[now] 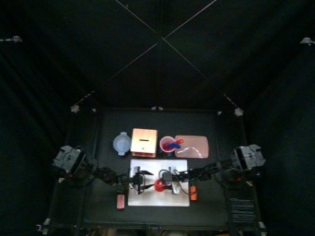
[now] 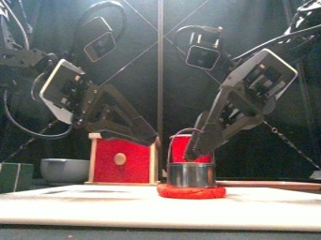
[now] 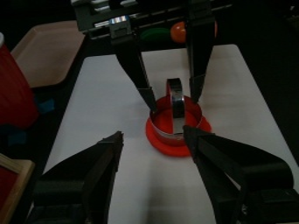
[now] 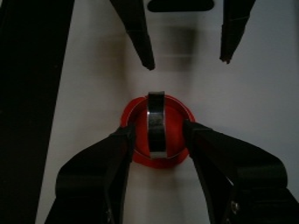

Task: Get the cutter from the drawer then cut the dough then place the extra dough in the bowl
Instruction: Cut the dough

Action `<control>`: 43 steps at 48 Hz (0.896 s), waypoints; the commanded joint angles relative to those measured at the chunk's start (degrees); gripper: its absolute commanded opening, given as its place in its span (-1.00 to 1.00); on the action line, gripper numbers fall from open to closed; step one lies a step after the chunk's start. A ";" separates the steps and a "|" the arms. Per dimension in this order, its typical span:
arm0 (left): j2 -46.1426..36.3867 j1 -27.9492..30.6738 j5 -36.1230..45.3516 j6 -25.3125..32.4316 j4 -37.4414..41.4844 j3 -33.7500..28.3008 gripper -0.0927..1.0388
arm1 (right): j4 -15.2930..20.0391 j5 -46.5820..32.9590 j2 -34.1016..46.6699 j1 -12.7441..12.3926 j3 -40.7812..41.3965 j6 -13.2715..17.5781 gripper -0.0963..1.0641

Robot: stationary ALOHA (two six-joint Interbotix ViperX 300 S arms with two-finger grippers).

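Cutter (image 2: 191, 174) stands upright on the red dough (image 2: 191, 193), near the middle of the white board (image 2: 75, 199). A rim of dough shows all round the cutter's base.

Right gripper (image 4: 156, 129): lowered over the cutter, jaws spread, one on each side of the wire handle. A gap seems to show on both sides, though contact cannot be ruled out from these views.

Left gripper (image 3: 155, 136): jaws wide apart, holding nothing. It hangs just beside the cutter on the side away from the right gripper, above the board.

Behind the board, left to right: bowl (image 1: 121, 143), wooden box (image 1: 145, 140) with its red drawer front, and pink tray (image 1: 200, 147).
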 commanded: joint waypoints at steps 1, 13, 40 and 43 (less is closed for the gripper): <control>0.62 -0.53 0.00 0.09 -0.88 -1.67 0.69 | -0.79 3.69 -2.46 -0.18 -2.99 -0.09 0.58; 2.90 -0.53 0.62 0.26 -1.49 -3.43 0.39 | -2.64 14.68 -3.08 -0.18 -7.73 0.18 0.58; 6.24 -0.18 6.15 0.26 -1.49 -6.86 0.15 | -3.52 19.07 -2.99 0.26 -10.11 0.26 0.58; 6.59 -0.18 7.38 0.26 -1.49 -6.94 0.15 | -3.43 19.07 -2.90 0.26 -10.28 0.26 0.59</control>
